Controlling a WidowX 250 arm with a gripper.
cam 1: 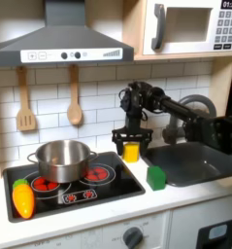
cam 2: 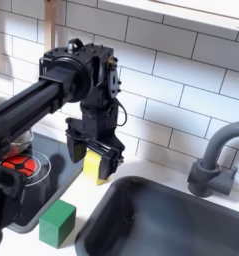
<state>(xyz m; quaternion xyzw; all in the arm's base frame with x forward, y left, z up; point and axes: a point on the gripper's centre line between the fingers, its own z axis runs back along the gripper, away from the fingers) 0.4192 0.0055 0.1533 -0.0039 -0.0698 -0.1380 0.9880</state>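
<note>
One black hand (cam 2: 95, 152) held its open fingers around a smooth yellow block (cam 2: 94, 167), just above the tabletop (cam 1: 176, 199) between stove (cam 1: 108, 190) and sink (cam 2: 181, 215); a matte green cube (cam 2: 57, 222) sat nearby.

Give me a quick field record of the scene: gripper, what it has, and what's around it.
gripper: pointing down, open around yellow block
yellow block: on the counter between the stove and the sink
green block: on the counter, in front of the gripper
pot: silver, on the stove's back burner
carrot: at the stove's front, the first exterior view's left
faucet: behind the sink
</note>
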